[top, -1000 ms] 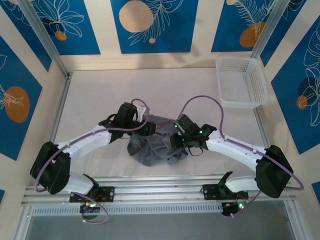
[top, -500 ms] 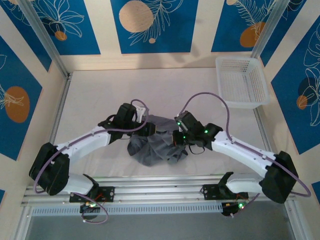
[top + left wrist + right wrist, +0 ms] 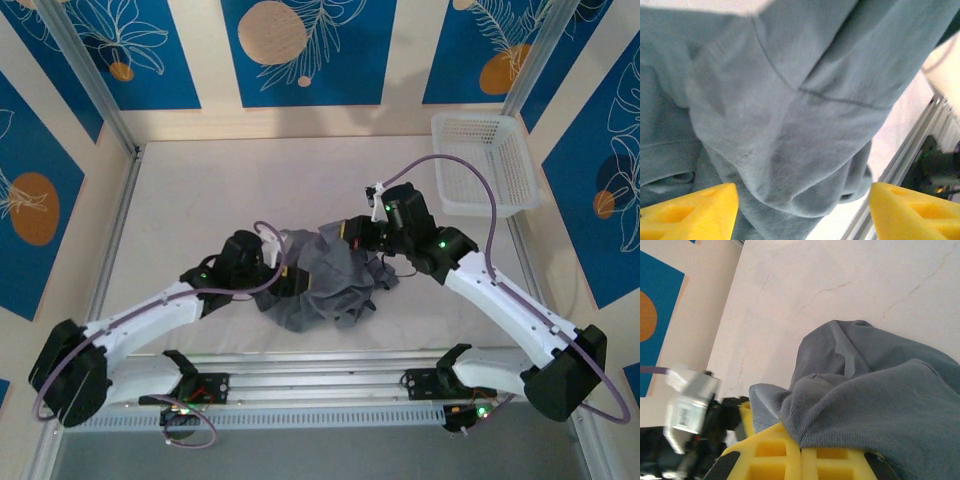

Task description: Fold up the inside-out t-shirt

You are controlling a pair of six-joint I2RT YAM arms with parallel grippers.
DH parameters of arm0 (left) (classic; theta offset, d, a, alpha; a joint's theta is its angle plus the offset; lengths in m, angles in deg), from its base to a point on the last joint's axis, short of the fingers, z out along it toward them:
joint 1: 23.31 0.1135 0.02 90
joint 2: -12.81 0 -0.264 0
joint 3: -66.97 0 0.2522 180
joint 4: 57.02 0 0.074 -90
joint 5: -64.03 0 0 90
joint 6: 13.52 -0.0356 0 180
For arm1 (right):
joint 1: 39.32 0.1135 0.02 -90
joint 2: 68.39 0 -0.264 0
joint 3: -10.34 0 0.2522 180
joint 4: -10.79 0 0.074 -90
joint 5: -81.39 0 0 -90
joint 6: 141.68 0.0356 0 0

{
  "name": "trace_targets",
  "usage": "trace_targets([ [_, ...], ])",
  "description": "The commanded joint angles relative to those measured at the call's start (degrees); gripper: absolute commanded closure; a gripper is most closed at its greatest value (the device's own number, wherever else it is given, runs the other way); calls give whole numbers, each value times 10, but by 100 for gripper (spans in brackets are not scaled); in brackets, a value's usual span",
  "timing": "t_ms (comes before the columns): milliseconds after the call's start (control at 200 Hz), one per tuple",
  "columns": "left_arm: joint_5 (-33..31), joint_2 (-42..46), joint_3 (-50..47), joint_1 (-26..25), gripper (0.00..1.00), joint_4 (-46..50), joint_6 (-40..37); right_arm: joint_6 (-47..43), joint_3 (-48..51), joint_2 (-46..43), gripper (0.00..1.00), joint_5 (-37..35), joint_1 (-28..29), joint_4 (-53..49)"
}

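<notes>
Inside-out t-shirt point(image 3: 325, 290) lies bunched mid-worktop point(image 3: 200, 190), between your two arms. Your right hand point(image 3: 801, 456) is clenched on its far upper edge. Your left hand point(image 3: 800, 212) stands released, jaws wide, cloth directly ahead and nearest it.

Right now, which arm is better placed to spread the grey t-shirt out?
Probably right: the right gripper is shut on a fold of the t-shirt, ready to pull; the left gripper is open at the cloth, gripping nothing.

Overhead, two wrist close-ups, shared t-shirt point(image 3: 325, 285)
</notes>
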Motion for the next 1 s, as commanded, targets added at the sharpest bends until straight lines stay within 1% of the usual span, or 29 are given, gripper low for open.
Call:
trace_targets([
  [0,1,-61,-9,-36,22,-57,20,35,-16,-3,100,60,-10,17],
  [70,-1,-113,18,-58,20,-72,23,43,-20,-6,100,69,-13,11],
  [135,-16,-155,46,-74,20,-77,24,49,-21,-9,100,74,-16,4],
  [175,-34,-178,66,-80,22,-67,27,53,-19,-12,100,76,-18,3],
  [215,-54,-201,84,-83,28,-51,32,56,-17,-16,100,76,-23,2],
  [255,-68,-220,97,-84,40,-43,33,63,-12,-22,100,75,-31,2],
  [275,-75,-229,101,-84,48,-38,33,66,-9,-26,100,75,-37,2],
  [295,-85,-234,104,-83,59,-31,32,70,-6,-30,100,76,-43,1],
  [325,-103,-239,106,-83,84,-22,28,74,-2,-37,100,78,-57,-2],
  [345,-118,-240,104,-83,98,-16,27,76,1,-41,100,79,-67,-5],
  [350,-121,-240,103,-82,100,-14,27,76,1,-42,100,80,-69,-6],
  [400,-153,-235,94,-73,100,1,26,76,7,-55,100,84,-100,-17],
  [475,-176,-210,67,-48,100,14,25,67,22,-70,100,105,-154,-36],
  [525,-178,-186,48,-25,100,20,22,57,34,-74,100,131,-188,-45],
  [595,-171,-153,29,4,100,30,16,49,50,-76,100,166,-219,-49],
  [690,-158,-122,23,32,100,46,2,43,72,-75,100,183,-231,-45],
  [805,-167,-104,34,51,100,78,-16,40,87,-71,100,192,-232,-41],
  [900,-175,-91,37,70,100,93,-24,37,90,-79,100,184,-241,-51],
  [995,-183,-80,39,98,100,110,-31,43,90,-103,100,159,-266,-63],
])
